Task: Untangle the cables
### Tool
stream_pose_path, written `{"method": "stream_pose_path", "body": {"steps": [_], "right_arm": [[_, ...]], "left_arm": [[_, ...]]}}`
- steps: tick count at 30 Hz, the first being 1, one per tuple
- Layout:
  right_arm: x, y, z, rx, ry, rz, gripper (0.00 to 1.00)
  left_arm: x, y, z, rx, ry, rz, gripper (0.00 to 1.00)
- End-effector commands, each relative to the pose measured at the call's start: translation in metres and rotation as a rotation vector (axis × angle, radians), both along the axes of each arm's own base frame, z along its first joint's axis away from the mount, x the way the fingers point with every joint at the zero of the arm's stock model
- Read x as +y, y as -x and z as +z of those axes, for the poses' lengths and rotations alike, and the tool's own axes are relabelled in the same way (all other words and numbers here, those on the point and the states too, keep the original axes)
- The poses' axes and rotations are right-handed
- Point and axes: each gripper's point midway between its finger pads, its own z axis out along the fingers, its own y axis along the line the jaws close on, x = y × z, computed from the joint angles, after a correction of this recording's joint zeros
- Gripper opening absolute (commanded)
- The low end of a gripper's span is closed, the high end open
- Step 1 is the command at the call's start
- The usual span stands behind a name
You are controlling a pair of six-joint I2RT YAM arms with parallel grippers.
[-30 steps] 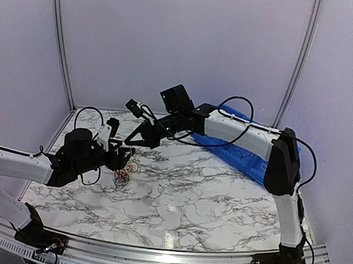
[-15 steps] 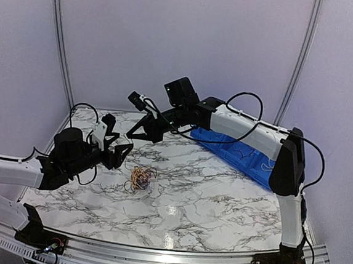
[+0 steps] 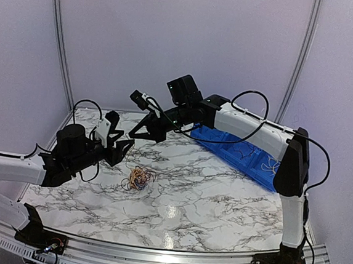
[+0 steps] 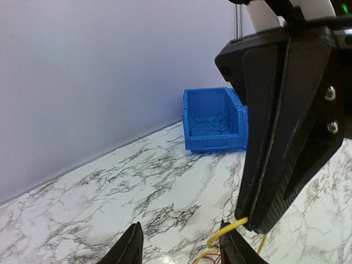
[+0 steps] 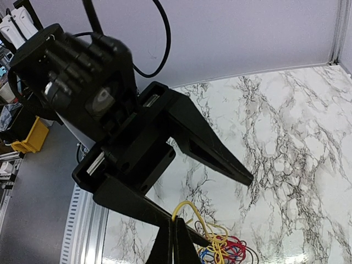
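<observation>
Left tool [image 3: 120, 150] is right at the lifted cable, jaws apart; right tool [image 5: 174, 237] stays pinched on a yellow strand [image 5: 190, 208].

Left arm [image 3: 12, 167] reaches low from lower left toward frame centre. Left gripper [image 3: 121, 147]: fingers spread apart. Right arm [image 3: 256, 136] arches from lower right across to upper centre. Right gripper [image 3: 132, 134] points down-left, pinched closed on yellow cable [image 4: 228, 230].
</observation>
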Motion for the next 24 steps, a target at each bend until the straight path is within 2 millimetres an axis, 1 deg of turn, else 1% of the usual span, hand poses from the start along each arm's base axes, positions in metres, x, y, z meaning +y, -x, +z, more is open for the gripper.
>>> {"method": "stream_pose_path", "body": {"steps": [1,4,5,6,8,10,11,12,14,16,18,19,21,24], "right_arm": [[-0.002,0.009,0.018,-0.017,-0.027,0.019,0.00],[-0.001,0.004,0.016,-0.039,-0.024,0.006,0.00],[-0.001,0.000,0.013,-0.056,-0.016,-0.013,0.03],[-0.002,-0.008,0.010,-0.083,-0.005,-0.046,0.13],[-0.007,-0.024,-0.001,-0.156,0.025,-0.117,0.27],[-0.015,-0.047,-0.023,-0.222,0.058,-0.229,0.38],[-0.018,-0.055,-0.035,-0.230,0.066,-0.262,0.45],[-0.019,-0.058,-0.048,-0.222,0.080,-0.273,0.50],[-0.017,-0.064,-0.080,-0.204,0.124,-0.274,0.56],[-0.011,-0.065,-0.106,-0.173,0.157,-0.260,0.59],[-0.004,-0.067,-0.124,-0.149,0.178,-0.251,0.61],[0.001,-0.067,-0.129,-0.144,0.178,-0.247,0.62],[0.011,-0.065,-0.138,-0.141,0.159,-0.227,0.63],[0.025,-0.059,-0.145,-0.136,0.144,-0.190,0.70]], "left_arm": [[-0.007,-0.003,0.026,-0.068,0.049,-0.015,0.41],[-0.004,-0.006,0.023,-0.057,0.052,0.010,0.19],[-0.002,-0.007,0.021,-0.050,0.053,0.024,0.14],[0.001,-0.007,0.020,-0.044,0.059,0.037,0.09],[0.008,-0.007,0.014,-0.024,0.073,0.072,0.01],[0.019,-0.008,0.009,0.002,0.103,0.125,0.00],[0.023,-0.008,0.006,0.019,0.126,0.144,0.00],[0.026,-0.008,0.004,0.028,0.142,0.158,0.00],[0.032,-0.007,-0.001,0.048,0.170,0.185,0.00],[0.036,-0.007,-0.004,0.062,0.188,0.205,0.00],[0.040,-0.007,-0.007,0.072,0.202,0.227,0.00],[0.043,-0.008,-0.008,0.075,0.208,0.242,0.00],[0.048,-0.008,-0.008,0.078,0.220,0.265,0.00],[0.052,-0.009,-0.010,0.083,0.226,0.288,0.00]]}}
